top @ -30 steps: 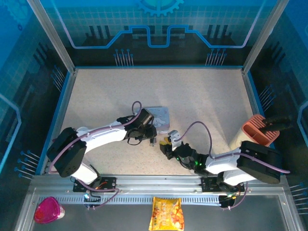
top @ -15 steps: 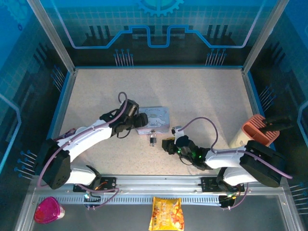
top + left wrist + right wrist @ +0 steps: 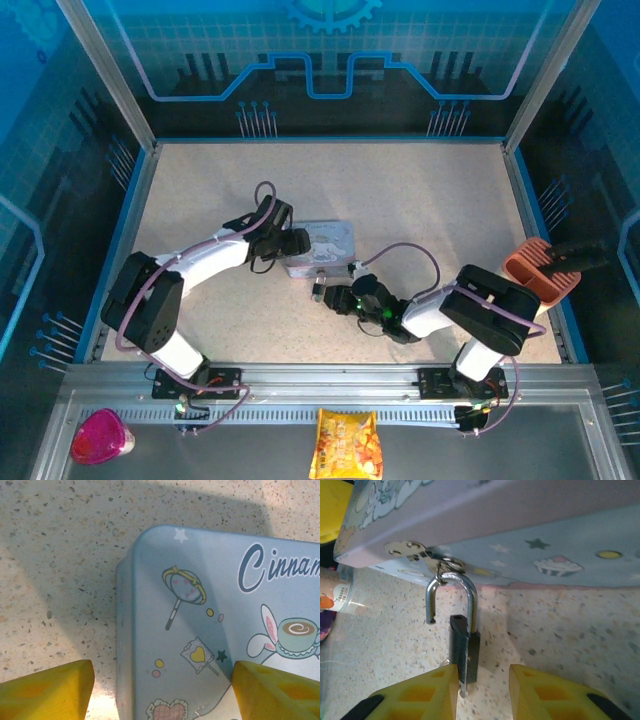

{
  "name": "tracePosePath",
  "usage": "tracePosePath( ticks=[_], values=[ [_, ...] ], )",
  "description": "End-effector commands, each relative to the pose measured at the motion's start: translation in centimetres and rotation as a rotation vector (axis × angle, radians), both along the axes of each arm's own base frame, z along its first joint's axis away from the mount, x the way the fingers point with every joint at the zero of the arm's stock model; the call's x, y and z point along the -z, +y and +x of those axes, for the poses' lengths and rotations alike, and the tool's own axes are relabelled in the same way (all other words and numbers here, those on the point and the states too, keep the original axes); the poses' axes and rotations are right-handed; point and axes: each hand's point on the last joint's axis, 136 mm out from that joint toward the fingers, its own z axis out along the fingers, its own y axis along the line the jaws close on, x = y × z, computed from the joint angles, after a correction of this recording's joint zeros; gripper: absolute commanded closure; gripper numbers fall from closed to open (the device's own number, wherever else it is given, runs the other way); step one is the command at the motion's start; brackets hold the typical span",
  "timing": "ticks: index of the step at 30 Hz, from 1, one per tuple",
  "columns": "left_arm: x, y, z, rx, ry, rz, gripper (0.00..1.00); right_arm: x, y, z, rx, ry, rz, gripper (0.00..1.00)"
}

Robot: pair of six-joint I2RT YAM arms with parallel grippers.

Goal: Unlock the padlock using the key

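Right wrist: padlock [image 3: 464, 647] at pincer [image 3: 482, 672] tips

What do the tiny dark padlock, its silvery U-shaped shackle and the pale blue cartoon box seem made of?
Padlock body: probably dark-coated metal, matte with faint sheen. Shackle: polished steel by its bright mirror-like highlights. Pale blue box: likely printed tinplate, smooth and glossy with a rounded pressed corner, though plastic is possible.
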Motion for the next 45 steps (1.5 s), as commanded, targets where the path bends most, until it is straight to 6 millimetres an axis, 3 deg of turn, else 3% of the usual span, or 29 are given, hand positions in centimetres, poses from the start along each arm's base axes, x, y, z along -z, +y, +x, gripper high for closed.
tracePosePath(
  ticks=[1, 13, 35, 41, 45],
  values=[
    [1.2, 0.1, -0.6, -0.003, 0.041, -0.003, 0.27, -0.7, 1.1, 1.0, 0.004, 0.001, 0.044, 0.67],
    [1.5, 0.9, -1.2, -0.045, 0.044, 0.002, 0.27, 0.9, 1.1, 1.8, 0.017, 0.037, -0.046, 0.71],
    [1.7, 1.5, -1.8, -0.088, 0.045, -0.006, 0.27, 4.0, 0.2, 1.8, 0.068, 0.151, -0.208, 0.69],
    [1.6, 1.8, -1.9, -0.106, 0.041, 0.000, 0.27, 4.1, -0.4, 1.8, 0.112, 0.150, -0.181, 0.78],
    [1.7, 2.1, -2.1, -0.127, 0.040, 0.000, 0.27, 2.9, -0.3, 2.0, 0.138, 0.129, -0.083, 0.86]
  ],
)
